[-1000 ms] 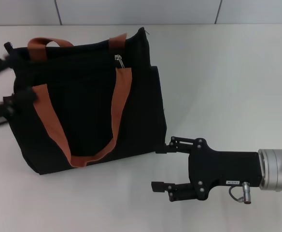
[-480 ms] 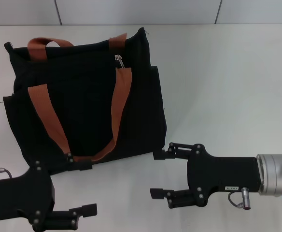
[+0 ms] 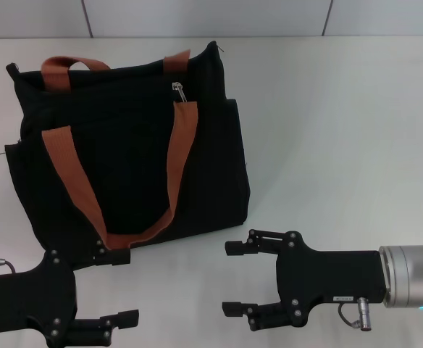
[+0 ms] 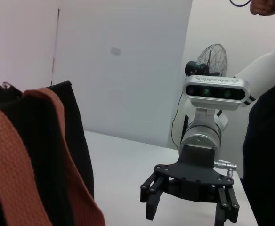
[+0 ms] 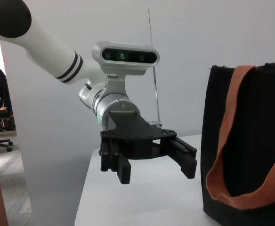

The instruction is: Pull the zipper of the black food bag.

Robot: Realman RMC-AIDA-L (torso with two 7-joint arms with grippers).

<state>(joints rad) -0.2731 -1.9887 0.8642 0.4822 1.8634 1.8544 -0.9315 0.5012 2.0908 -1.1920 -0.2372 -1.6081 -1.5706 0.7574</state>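
Note:
The black food bag (image 3: 124,167) stands on the white table at the left, its rust-brown strap handles (image 3: 179,159) across its face. The small silver zipper (image 3: 178,90) sits on the zip line near the bag's top edge, right of centre. My left gripper (image 3: 121,288) is open and empty at the front left, just in front of the bag's lower edge. My right gripper (image 3: 232,278) is open and empty, in front of the bag's lower right corner. The left wrist view shows the right gripper (image 4: 187,216) beside the bag (image 4: 57,141). The right wrist view shows the left gripper (image 5: 156,173) and the bag (image 5: 255,141).
The white table (image 3: 342,130) stretches to the right of the bag and back to a pale wall. A fan (image 4: 213,59) and a person's dark clothing (image 4: 269,155) stand beyond the table in the left wrist view.
My left arm has left the bag's left side and come down to the front left, open. My right gripper has drifted a little toward the front and left.

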